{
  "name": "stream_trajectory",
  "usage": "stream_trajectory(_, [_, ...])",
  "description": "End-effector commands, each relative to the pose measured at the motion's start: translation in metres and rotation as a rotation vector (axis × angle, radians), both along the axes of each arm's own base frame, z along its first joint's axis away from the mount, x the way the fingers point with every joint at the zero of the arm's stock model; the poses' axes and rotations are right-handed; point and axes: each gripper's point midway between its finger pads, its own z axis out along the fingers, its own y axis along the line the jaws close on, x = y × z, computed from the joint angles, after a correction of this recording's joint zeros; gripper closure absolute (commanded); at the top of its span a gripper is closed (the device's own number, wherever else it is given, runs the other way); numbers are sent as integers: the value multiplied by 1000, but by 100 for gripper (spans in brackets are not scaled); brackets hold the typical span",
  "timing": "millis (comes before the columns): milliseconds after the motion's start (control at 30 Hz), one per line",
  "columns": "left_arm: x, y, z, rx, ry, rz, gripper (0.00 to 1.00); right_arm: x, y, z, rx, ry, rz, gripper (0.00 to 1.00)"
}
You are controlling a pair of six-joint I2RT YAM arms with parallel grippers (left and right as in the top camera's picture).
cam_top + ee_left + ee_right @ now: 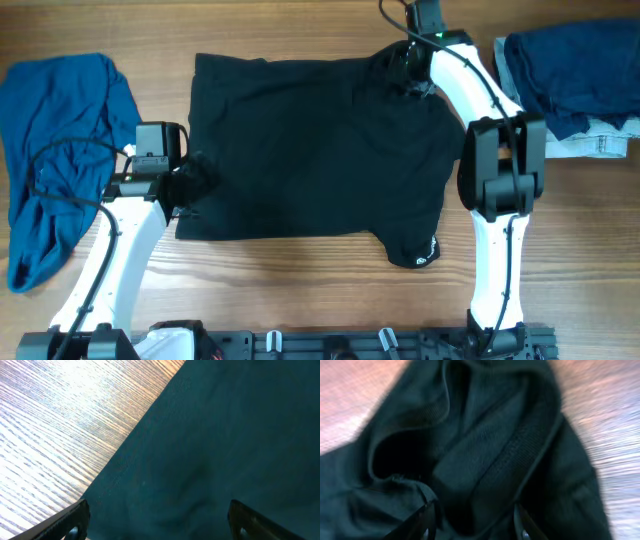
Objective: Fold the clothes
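A large black shirt lies spread flat on the wooden table, with a small white logo at its lower right corner. My left gripper is open at the shirt's left edge. In the left wrist view its fingers stand wide apart over the black cloth. My right gripper is at the shirt's far right, over the bunched sleeve. In the right wrist view its fingers are apart, with the sleeve's hem between them. A bright-blue garment lies crumpled at the left.
A dark navy cloth pile lies over a pale grey piece at the far right. Bare wood table shows in front of the shirt and in the left wrist view. The arm bases stand along the front edge.
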Motion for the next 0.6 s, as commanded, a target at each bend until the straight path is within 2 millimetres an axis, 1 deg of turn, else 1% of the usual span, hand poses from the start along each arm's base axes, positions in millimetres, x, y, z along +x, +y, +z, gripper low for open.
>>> stream_trajectory(0, [1,4,0,14,1,1,12,-6,11,-21,64,53,13,49])
stream_trajectory(33, [1,4,0,14,1,1,12,-5,11,-24,63,49,13,50])
stream_trajectory(67, [1,4,0,14,1,1,12,-2,11,-24,62,36,13,57])
stream_trajectory(100, [1,4,0,14,1,1,12,2,10,-23,55,20,9,74])
stream_trajectory(133, [1,4,0,14,1,1,12,6,9,-21,52,2,8,89])
stream_trajectory(167, [1,4,0,14,1,1,12,11,9,-19,53,-21,7,96])
stream_trajectory(267, [1,4,0,14,1,1,12,21,8,-11,55,-66,7,96])
stream_trajectory(333, [1,4,0,14,0,1,12,30,4,3,54,-112,16,96])
stream_trajectory(500, [1,4,0,14,-2,1,12,61,-10,68,24,-316,33,96])
stream_trajectory(567, [1,4,0,14,-3,1,12,71,-17,75,-10,-369,5,96])
